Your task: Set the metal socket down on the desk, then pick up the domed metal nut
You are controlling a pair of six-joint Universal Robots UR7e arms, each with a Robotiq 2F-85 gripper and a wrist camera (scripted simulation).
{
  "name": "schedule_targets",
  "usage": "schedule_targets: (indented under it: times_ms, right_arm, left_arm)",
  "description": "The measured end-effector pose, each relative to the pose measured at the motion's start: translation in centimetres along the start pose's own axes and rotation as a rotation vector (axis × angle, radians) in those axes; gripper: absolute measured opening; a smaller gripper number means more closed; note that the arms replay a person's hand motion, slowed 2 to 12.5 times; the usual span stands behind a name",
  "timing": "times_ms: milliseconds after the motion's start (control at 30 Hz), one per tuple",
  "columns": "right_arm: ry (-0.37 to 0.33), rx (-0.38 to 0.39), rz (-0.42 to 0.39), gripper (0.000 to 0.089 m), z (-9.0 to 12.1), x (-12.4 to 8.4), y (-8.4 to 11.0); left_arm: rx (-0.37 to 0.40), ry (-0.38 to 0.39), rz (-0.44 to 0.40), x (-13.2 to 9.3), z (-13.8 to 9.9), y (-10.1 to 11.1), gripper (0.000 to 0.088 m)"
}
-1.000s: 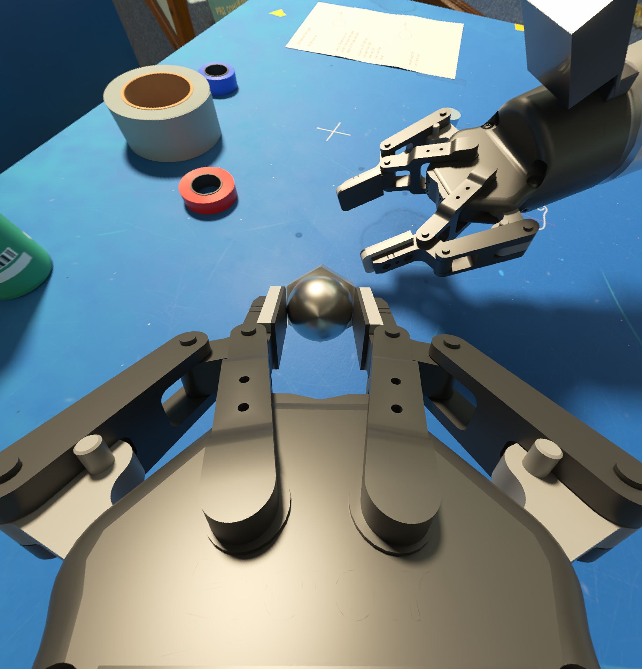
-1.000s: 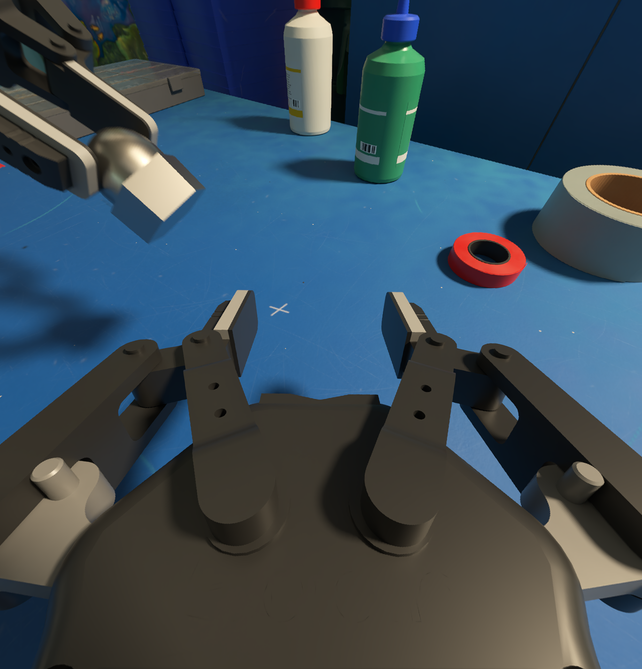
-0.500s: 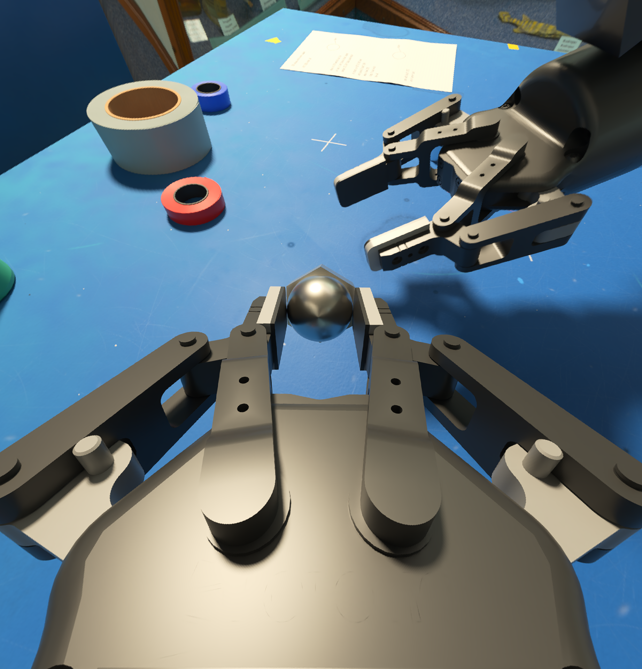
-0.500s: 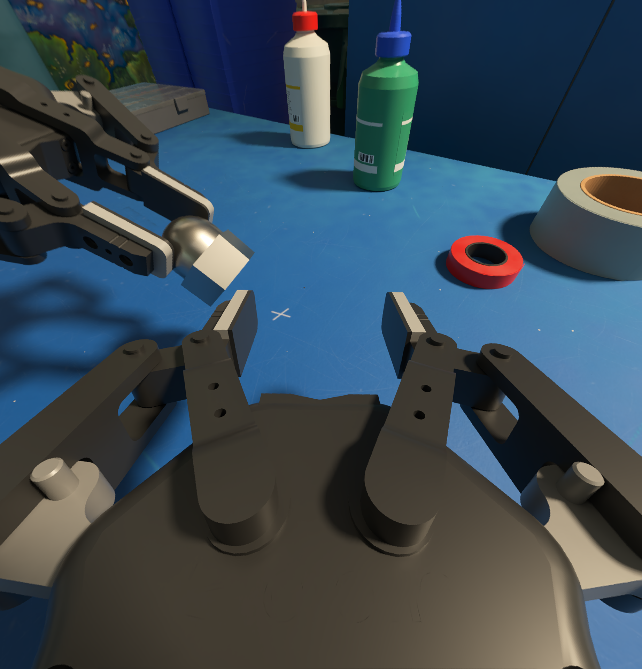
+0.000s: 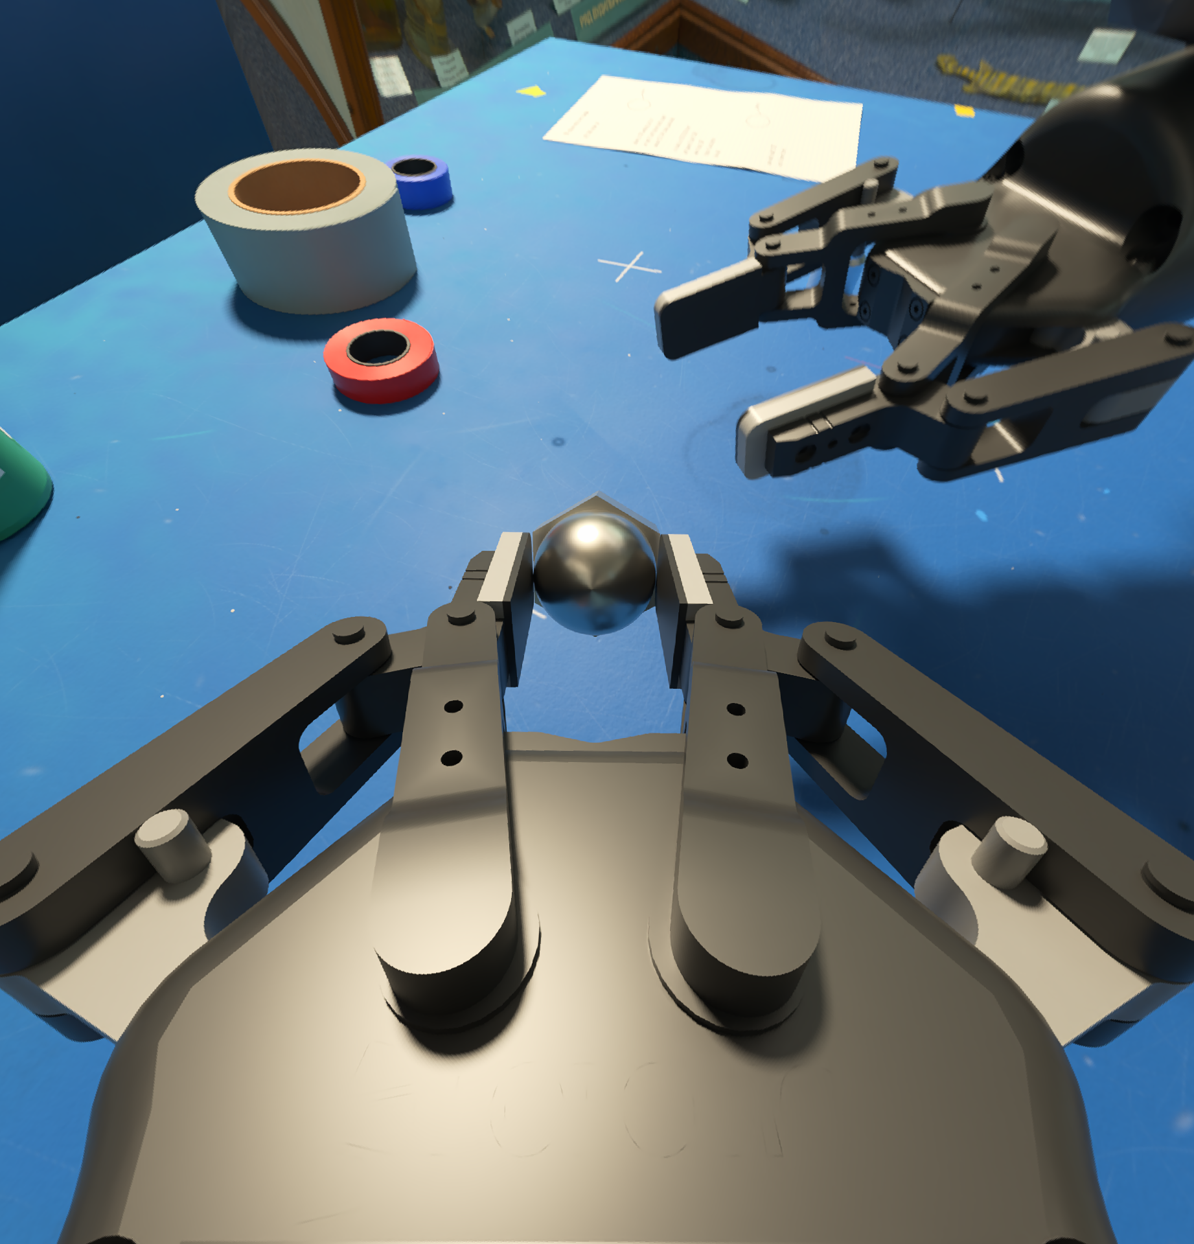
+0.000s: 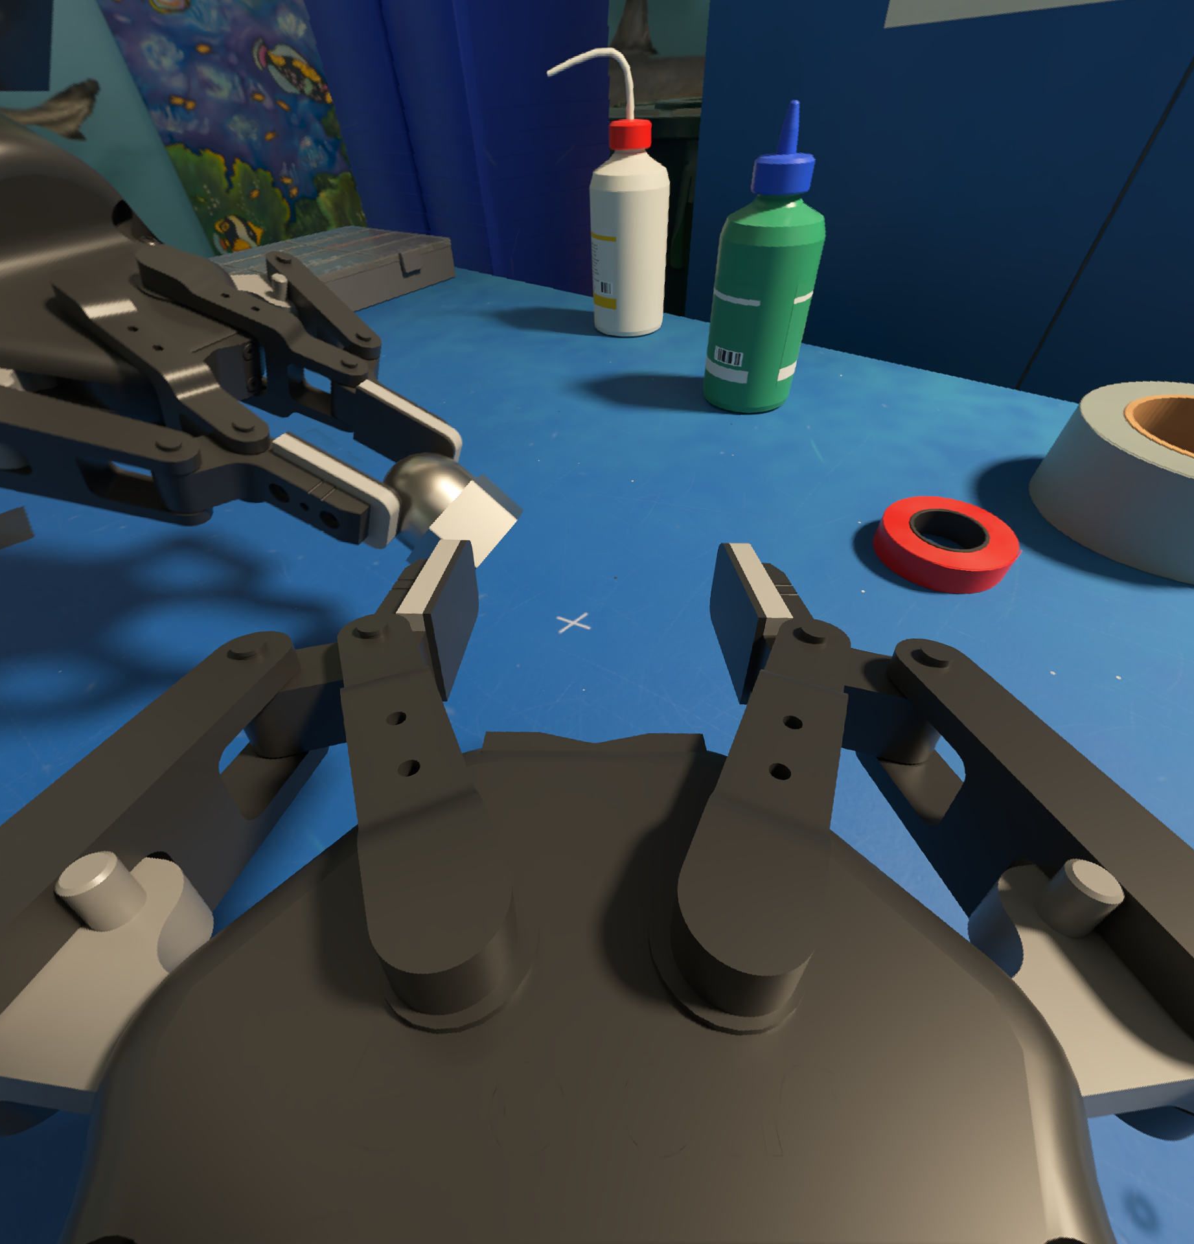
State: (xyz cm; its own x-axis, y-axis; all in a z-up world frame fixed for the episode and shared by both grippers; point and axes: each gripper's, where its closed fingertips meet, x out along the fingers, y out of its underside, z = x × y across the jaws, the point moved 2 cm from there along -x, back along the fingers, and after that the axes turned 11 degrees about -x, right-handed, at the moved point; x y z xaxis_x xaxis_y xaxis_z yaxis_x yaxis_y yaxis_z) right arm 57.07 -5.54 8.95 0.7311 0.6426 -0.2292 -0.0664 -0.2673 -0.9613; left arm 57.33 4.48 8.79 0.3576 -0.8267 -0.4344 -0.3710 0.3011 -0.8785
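Observation:
My left gripper (image 5: 594, 567) is shut on the domed metal nut (image 5: 592, 582), a shiny dome on a hexagonal base, and holds it just above the blue desk (image 5: 244, 511). In the right wrist view the left gripper (image 6: 412, 478) reaches in from the left, and the nut (image 6: 439, 491) hangs beyond my right gripper's left fingertip (image 6: 439, 585). My right gripper (image 6: 597, 579) is open and empty, low over the desk. It also shows at the right of the left wrist view (image 5: 715, 384). I see no socket that I can identify.
A big grey tape roll (image 5: 308, 229), a red tape roll (image 5: 382, 360) and a blue one (image 5: 419, 182) lie at the left. A paper sheet (image 5: 708, 124) lies at the far edge. A green bottle (image 6: 762, 296), a white bottle (image 6: 627, 249) and a grey case (image 6: 352, 259) stand behind.
My left gripper has carried the nut down and the gap to my right gripper has widened, and the nut now hangs beyond its left fingertip. My right gripper has stayed open.

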Motion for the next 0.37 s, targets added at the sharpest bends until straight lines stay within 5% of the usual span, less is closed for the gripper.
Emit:
schedule_targets:
  times_ms: [367]
  right_arm:
    - [-0.056,0.050,-0.028,0.0627,1.4,0.2,-0.5]
  left_arm:
    - [-0.039,0.050,-0.032,0.2,-0.8,-0.4,0.0334]
